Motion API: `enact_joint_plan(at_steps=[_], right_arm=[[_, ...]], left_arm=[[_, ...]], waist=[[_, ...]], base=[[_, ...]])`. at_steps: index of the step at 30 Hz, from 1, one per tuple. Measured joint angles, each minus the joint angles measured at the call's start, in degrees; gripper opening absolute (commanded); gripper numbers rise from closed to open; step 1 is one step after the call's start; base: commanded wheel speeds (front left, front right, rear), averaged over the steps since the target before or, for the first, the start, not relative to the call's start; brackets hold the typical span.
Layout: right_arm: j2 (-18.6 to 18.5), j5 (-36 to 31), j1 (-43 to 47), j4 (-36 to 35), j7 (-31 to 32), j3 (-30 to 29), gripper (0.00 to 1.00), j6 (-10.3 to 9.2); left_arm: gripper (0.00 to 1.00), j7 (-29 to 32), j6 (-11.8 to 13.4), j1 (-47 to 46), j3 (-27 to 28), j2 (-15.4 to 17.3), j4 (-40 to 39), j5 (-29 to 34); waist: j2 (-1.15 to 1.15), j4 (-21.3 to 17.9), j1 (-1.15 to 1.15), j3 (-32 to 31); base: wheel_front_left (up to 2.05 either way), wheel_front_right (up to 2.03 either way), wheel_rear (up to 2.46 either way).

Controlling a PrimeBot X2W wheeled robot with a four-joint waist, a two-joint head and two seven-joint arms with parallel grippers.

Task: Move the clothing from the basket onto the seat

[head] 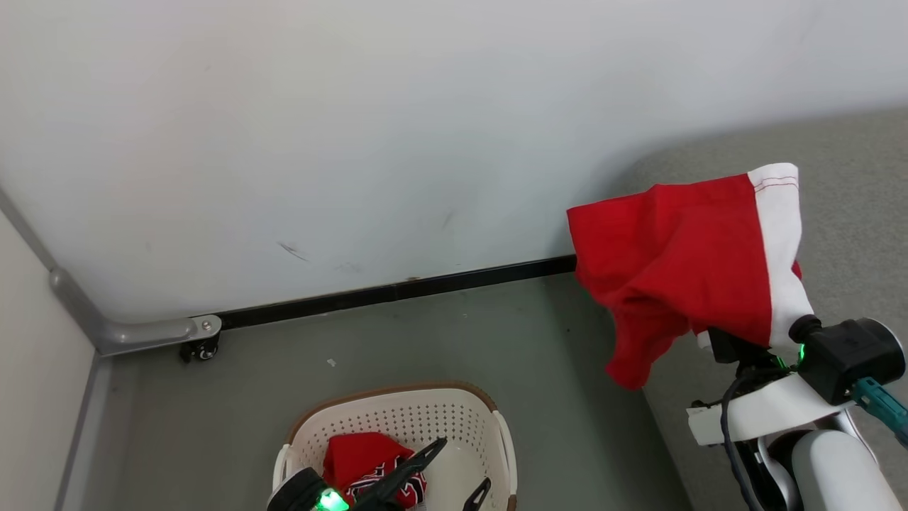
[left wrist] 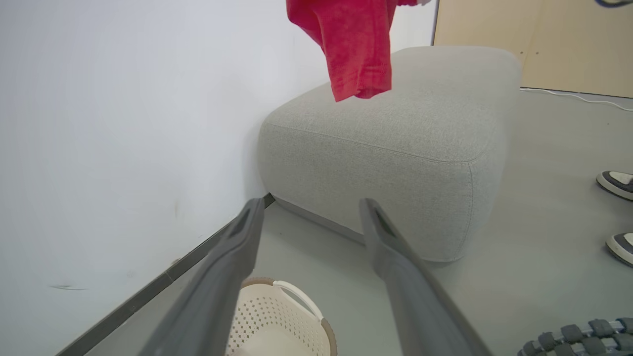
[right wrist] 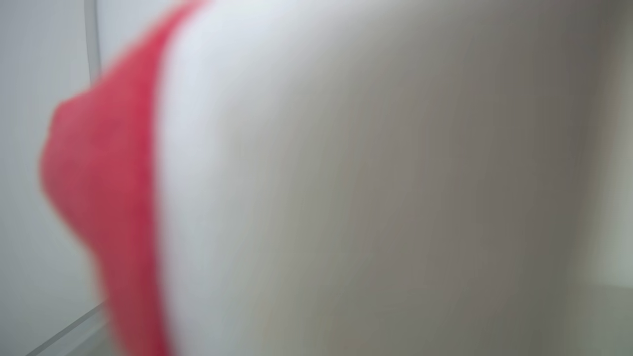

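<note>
Aloft, red garment (head: 674,277) hangs above the seat's (head: 855,234) wall-side edge.

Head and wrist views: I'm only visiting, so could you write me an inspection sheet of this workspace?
Surface: grey floor, smooth.
Job's things: red garment with a white band hangs over the seat; lettered red garment lies in the basket.
Clutter: pale speck on the floor.
Grippers: left gripper open above the basket, holding nothing; right gripper shut on the hanging garment.
Cables: black cable on the right arm; white cable along the floor.
Surroundings: white wall; a person's shoes.
</note>
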Motion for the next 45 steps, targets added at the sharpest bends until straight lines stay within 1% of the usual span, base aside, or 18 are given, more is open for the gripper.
enact_joint_plan(at_steps=[15,22,25,45], right_arm=[[0.36,-0.58,4.54,-2.2,0.0,-6.47,0.0,0.0],[0.42,-0.6,4.84,-3.83,0.0,-9.16,0.0,0.0],[0.44,-0.59,5.19,-4.37,0.0,-9.67,0.0,0.0],[0.58,1.15,5.61,-6.61,0.0,-12.98,0.0,0.0]], left_arm=[[1.0,0.0,-0.23,0.86,-1.09,-0.94,0.4,0.51],[1.0,0.0,-0.63,0.65,-1.99,-1.11,0.45,1.49],[1.0,0.0,-0.67,0.47,-2.04,-1.1,0.46,1.51],[1.0,0.0,-0.68,-2.33,-3.38,-0.51,1.1,2.02]], waist=[[0.0,-5.05,0.0,1.59],[0.0,-7.95,0.0,2.87],[0.0,-8.83,0.0,3.25],[0.0,-18.32,0.0,5.87]], base=[[0.0,0.0,0.0],[0.0,0.0,0.0],[0.0,0.0,0.0],[0.0,0.0,0.0]])
